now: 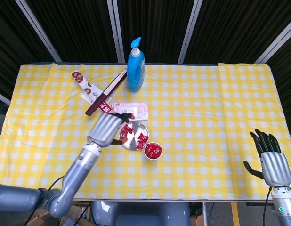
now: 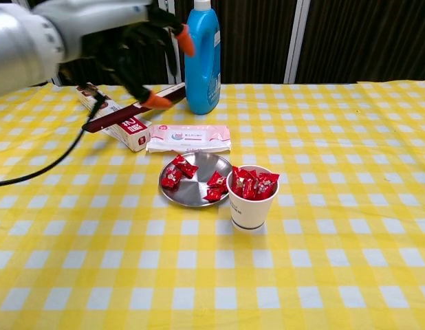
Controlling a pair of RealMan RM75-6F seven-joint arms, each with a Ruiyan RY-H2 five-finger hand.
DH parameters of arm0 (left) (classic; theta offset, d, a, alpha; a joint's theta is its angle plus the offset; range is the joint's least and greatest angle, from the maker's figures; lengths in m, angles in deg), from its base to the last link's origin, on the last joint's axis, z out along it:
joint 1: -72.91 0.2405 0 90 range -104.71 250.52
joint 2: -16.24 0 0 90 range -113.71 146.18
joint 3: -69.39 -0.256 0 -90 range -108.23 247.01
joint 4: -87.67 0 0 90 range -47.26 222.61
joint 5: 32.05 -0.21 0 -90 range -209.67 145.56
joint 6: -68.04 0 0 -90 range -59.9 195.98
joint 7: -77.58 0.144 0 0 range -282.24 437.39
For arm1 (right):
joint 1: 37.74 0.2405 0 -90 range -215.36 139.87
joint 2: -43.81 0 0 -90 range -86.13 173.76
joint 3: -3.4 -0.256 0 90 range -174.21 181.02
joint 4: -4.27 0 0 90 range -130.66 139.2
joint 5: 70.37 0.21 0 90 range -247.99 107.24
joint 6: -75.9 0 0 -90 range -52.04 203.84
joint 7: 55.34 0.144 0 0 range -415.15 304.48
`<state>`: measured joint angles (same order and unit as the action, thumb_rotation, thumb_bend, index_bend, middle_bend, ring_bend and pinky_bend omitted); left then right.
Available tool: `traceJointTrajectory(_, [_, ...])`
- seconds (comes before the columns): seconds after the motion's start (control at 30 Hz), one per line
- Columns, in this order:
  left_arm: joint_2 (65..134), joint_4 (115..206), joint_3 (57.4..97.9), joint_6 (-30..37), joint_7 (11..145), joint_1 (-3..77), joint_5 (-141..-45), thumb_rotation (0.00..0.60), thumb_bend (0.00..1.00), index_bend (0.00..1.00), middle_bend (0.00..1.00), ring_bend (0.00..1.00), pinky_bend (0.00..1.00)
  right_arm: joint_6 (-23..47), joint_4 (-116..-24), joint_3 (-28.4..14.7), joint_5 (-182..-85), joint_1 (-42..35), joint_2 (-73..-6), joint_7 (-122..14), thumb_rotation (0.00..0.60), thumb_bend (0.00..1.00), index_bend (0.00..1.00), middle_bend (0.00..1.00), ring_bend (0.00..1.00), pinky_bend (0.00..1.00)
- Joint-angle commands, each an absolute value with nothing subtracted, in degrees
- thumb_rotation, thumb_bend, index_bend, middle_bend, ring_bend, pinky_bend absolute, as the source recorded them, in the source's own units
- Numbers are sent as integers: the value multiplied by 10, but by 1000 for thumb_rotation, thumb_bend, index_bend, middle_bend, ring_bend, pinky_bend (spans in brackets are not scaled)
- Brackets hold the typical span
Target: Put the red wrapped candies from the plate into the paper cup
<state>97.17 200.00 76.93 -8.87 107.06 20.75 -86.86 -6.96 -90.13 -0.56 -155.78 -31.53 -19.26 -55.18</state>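
Yellow-and-white checked cloth (image 2: 350, 206) covers the table; red wrapped candies (image 2: 214, 183) on a silver plate (image 2: 192, 196); white paper cup (image 2: 252, 210); blue bottle (image 2: 202, 62) at twelve o'clock; grey left hand (image 1: 107, 129), orange fingertips (image 2: 187, 42).

Plate (image 2: 192, 194) – shiny metal; cup (image 2: 252, 210) – matt paper; tablecloth (image 2: 336, 240) – checked cloth.

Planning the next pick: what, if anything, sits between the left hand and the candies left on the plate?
Nothing visible. The left hand hovers open beside the plate; the candies lie exposed, and the paper cup stands on the far side.
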Motion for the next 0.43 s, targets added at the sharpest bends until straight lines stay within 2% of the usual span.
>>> traceJointTrajectory(0.03, [896,2022,665,-197,1032,320,-989,600,193,133,150,198,266,-71,-898,-6,-1559,-315,-196,-563,600,356,0,0,0,0])
traceJointTrajectory(0.13, [863,1995,605,-259,1012,390,-1053,600,163,62,44,95,168,-76,-892,-5,-1563,-315,-201,-580,600,356,0,0,0,0])
traceJointTrajectory(0.27, [843,1947,552,-321,984,467,-1092,600,135,15,0,28,68,-90,-882,-7,-1572,-317,-209,-601,600,355,0,0,0,0])
traceJointTrajectory(0.43, [834,1873,527,-367,943,541,-1125,600,126,0,0,0,21,-101,-867,-8,-1576,-318,-225,-622,600,356,0,0,0,0])
